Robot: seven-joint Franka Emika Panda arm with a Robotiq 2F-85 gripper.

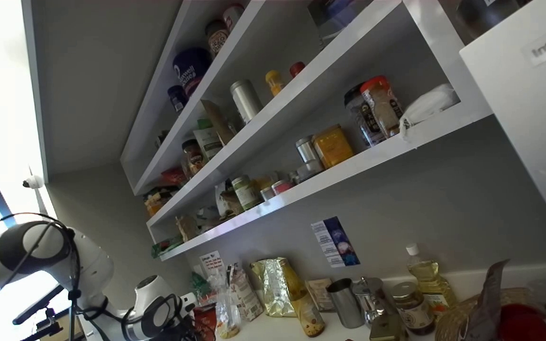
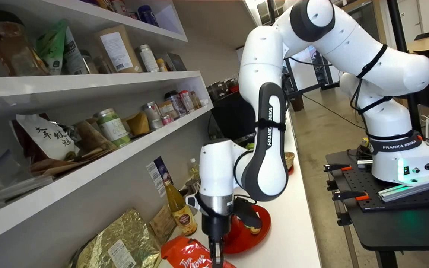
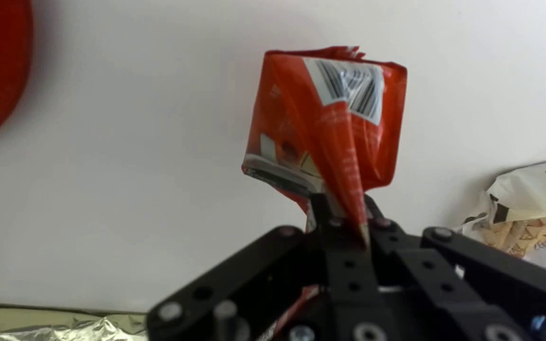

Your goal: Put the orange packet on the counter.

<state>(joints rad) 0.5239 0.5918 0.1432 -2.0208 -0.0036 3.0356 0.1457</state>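
The orange packet is an orange-red packet with white lettering, seen in both exterior views (image 1: 205, 318) (image 2: 190, 256). In the wrist view, the packet (image 3: 377, 147) shows a white barcode label and a folded seam running into the jaws. My gripper (image 3: 344, 208) is shut on that seam; the gripper also shows in an exterior view (image 2: 216, 257). The packet is above the pale counter (image 3: 135, 199), which also shows in both exterior views (image 1: 268, 330) (image 2: 287, 238). The packet's lower part is cut off in both exterior views, so I cannot tell whether it touches the counter.
A red plate (image 2: 250, 240) lies on the counter beside the gripper. A gold foil bag (image 2: 125, 238) and an amber bottle (image 2: 179, 208) stand along the wall. A white printed bag (image 3: 533, 208) is at the right of the wrist view. White wall shelves (image 2: 99, 167) overhang the counter.
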